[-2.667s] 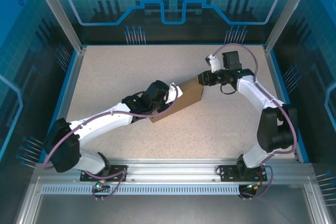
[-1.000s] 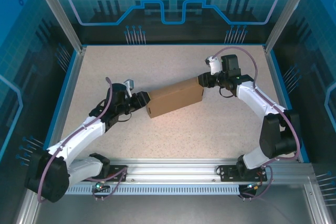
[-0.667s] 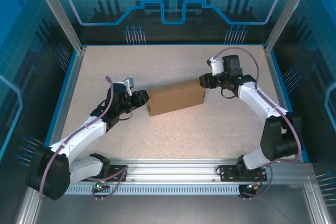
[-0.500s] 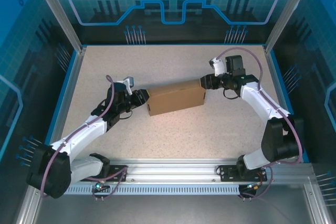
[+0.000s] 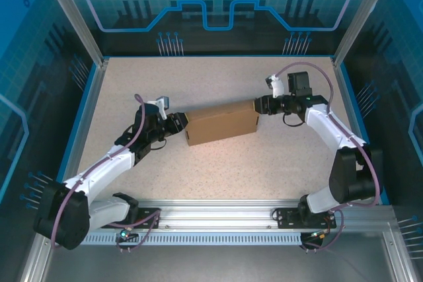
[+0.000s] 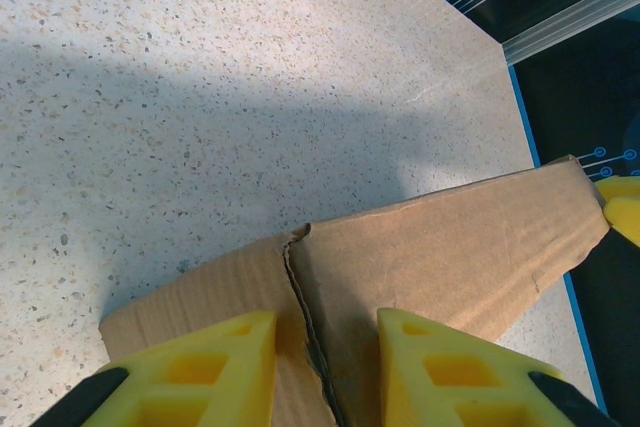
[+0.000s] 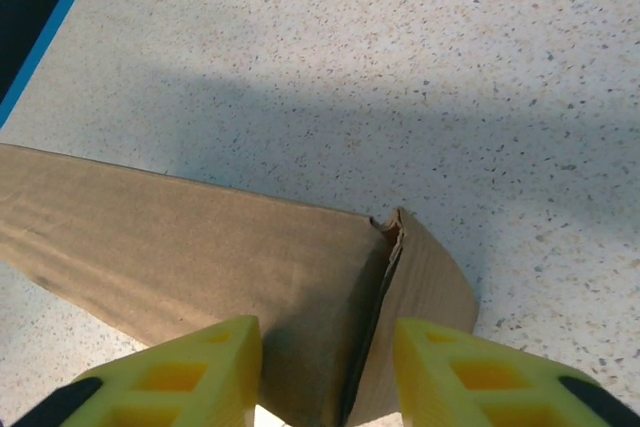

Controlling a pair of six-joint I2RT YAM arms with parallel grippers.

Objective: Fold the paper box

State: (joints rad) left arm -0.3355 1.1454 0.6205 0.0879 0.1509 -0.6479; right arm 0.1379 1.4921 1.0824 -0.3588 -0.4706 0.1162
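Item: paper box [image 5: 221, 122], mid-table, folding judged near complete.
It stands closed as a shallow brown block on the speckled table [image 5: 198, 80], slanted between my arms. My left gripper [image 6: 325, 329] and right gripper [image 7: 328, 335] each straddle one end seam, fingers partly spread; whether they pinch the card I cannot tell. Outstanding, by my reckoning: seat the ragged corner seams, then let go.
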